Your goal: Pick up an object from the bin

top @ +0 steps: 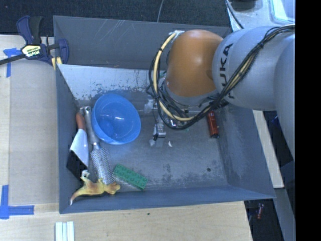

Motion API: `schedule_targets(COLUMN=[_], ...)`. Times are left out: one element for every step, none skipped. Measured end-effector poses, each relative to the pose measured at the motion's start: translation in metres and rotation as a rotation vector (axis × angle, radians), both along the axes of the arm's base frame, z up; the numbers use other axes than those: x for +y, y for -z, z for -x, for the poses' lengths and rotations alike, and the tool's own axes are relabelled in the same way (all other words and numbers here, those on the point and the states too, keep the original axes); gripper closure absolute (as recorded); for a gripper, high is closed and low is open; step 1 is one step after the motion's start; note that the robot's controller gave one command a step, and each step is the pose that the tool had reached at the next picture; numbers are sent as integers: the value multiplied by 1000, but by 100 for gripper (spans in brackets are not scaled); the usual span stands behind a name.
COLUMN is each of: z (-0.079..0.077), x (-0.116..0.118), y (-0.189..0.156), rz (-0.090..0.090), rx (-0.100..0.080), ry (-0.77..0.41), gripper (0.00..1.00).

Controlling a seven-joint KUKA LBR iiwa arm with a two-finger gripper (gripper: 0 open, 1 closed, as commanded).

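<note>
My gripper hangs low over the bin floor near the middle, under the arm's orange cover. Nothing shows held in it. Just left of it a round blue bowl sits open side up, apart from the gripper by a small gap. To the right, a small dark red cylinder lies near the bin's right wall, partly under the arm's cables.
Along the left wall lie a metal-handled round brush, a black and white flat piece, a yellow dinosaur-shaped toy and a green studded brick. The arm and its cables cover the bin's upper right.
</note>
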State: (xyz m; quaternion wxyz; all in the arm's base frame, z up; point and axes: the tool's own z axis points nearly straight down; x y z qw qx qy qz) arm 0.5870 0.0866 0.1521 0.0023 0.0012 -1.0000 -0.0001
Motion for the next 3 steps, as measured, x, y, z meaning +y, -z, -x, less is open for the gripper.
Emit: schedule_targets(z=[-2, -5, -3], x=[0, 10, 16], y=[-5, -75, -126], rz=[0, 0, 0], rx=[-8, -5, -6], ry=[2, 35, 28], gripper=[0, 0, 0])
